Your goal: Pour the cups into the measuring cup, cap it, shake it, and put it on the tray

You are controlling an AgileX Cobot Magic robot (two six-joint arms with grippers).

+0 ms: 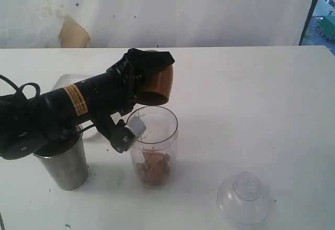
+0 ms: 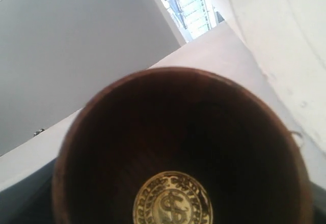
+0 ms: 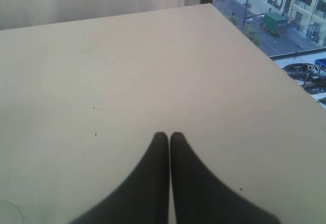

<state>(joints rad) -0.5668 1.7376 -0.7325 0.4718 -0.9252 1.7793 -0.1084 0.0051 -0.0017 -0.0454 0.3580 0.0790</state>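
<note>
Two cups need emptying, and we think we are on the first one. Our left gripper (image 1: 150, 62) holds the brown cup (image 1: 158, 85) with its jaws spread wide around it. The cup is up in the air and tipped over, just above the mouth of the measuring cup (image 1: 153, 136).

The measuring cup stands upright near the front edge of the desk (image 1: 251, 94), about halfway along. Some brown bits (image 1: 153, 168) lie at its bottom. Looking into the brown cup from the left wrist, we see only a gold mark on its floor. It looks empty, so we guess this pour is about done.

The steel tumbler (image 1: 65, 162) stands near the front left corner of the desk, under our left arm. We cannot see what is inside it. The cap (image 1: 245, 197) rests near the front edge, well apart from the measuring cup on its right. We cannot pick out the tray for sure.

Our right gripper (image 3: 169, 147) is pinched tight on nothing, over bare desk.

Next, we think the brown cup should be turned upright and set down on a free spot. Then the left gripper can let go and reach for the tumbler. The arm sits very close to the measuring cup's rim, so we should lift away gently and not knock it over.
</note>
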